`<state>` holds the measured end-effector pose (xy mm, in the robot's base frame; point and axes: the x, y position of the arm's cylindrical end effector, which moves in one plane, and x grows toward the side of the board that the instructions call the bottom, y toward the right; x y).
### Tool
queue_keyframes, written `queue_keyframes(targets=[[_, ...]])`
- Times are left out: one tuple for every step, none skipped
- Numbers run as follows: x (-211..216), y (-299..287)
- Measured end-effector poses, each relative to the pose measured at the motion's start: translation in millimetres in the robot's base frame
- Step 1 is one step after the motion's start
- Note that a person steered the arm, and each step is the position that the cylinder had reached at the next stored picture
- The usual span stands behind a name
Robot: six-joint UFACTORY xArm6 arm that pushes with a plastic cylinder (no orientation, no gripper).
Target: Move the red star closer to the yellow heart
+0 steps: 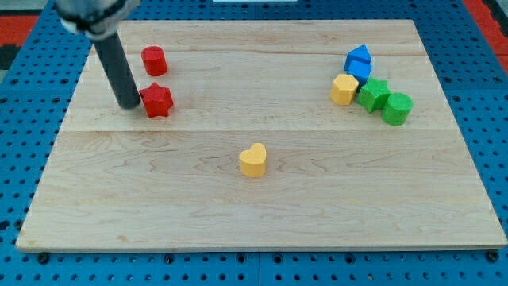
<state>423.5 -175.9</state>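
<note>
The red star [157,100] lies at the view's upper left of the wooden board [262,214]. The yellow heart [253,160] lies near the board's middle, to the lower right of the star. My tip [128,104] stands just left of the red star, touching or almost touching its left side. The dark rod rises from there toward the view's top left.
A red cylinder-like block [153,60] sits just above the star. At the view's upper right is a cluster: two blue blocks [358,58] [359,72], a yellow block [344,89], a green star [372,94] and a green block [397,108].
</note>
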Motion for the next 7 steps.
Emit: queue_keyframes(targets=[[12,48],[-5,18],[-28,-17],[-56,-19],[-69,0],[-63,67],[-81,83]])
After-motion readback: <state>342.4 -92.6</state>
